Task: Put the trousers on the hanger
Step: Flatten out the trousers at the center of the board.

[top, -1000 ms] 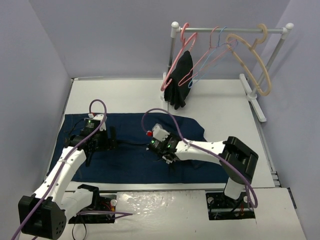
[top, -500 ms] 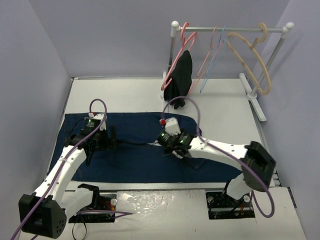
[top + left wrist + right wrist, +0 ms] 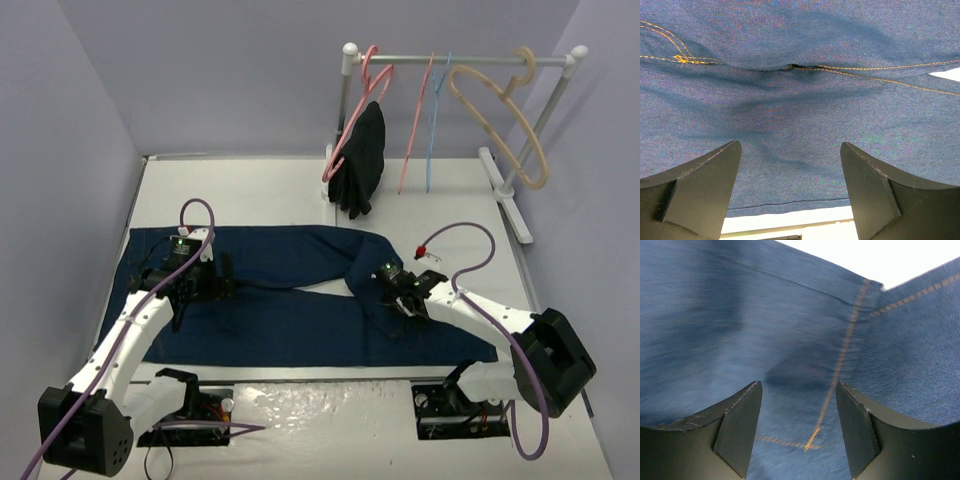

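Note:
The trousers (image 3: 300,300) are dark navy jeans, lying flat across the white table (image 3: 250,190). My left gripper (image 3: 212,284) hovers over their left part, open; the left wrist view shows blue denim (image 3: 800,115) with orange seams between its spread fingers (image 3: 705,190), with nothing gripped. My right gripper (image 3: 400,297) is open over the right part, close above an orange seam (image 3: 840,360) between the fingers (image 3: 742,425). The light-blue hanger (image 3: 432,130) hangs on the rack at the back right, far from both grippers.
A white rail rack (image 3: 460,58) stands at the back right. It carries a pink hanger (image 3: 368,75) with a black garment (image 3: 360,160), another pink hanger (image 3: 415,130) and a thick beige hanger (image 3: 505,110). The rack's foot (image 3: 510,205) lies on the table.

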Motion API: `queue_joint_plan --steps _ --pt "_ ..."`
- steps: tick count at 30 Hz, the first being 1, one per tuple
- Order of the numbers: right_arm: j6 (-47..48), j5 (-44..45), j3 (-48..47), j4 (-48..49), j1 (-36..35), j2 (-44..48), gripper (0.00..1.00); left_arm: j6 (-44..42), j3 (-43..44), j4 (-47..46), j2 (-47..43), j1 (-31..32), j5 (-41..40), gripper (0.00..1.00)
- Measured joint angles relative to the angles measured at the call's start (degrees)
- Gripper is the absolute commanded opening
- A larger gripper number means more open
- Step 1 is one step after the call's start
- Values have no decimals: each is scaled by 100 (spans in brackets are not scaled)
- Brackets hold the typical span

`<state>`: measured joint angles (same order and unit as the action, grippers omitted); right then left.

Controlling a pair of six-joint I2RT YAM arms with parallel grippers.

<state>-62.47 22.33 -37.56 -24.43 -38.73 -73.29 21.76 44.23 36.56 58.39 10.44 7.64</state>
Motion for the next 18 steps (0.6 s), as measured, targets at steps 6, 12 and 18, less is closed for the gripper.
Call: queue_joint_plan --steps 6,12,18 --pt "-244 -290 497 326 358 17 57 0 0 1 0 0 0 78" --pt "-348 -429 723 577 502 277 56 2 0 0 -3 1 -2 78" --pt "-414 -442 756 628 506 301 34 2 0 0 -17 2 -11 79"
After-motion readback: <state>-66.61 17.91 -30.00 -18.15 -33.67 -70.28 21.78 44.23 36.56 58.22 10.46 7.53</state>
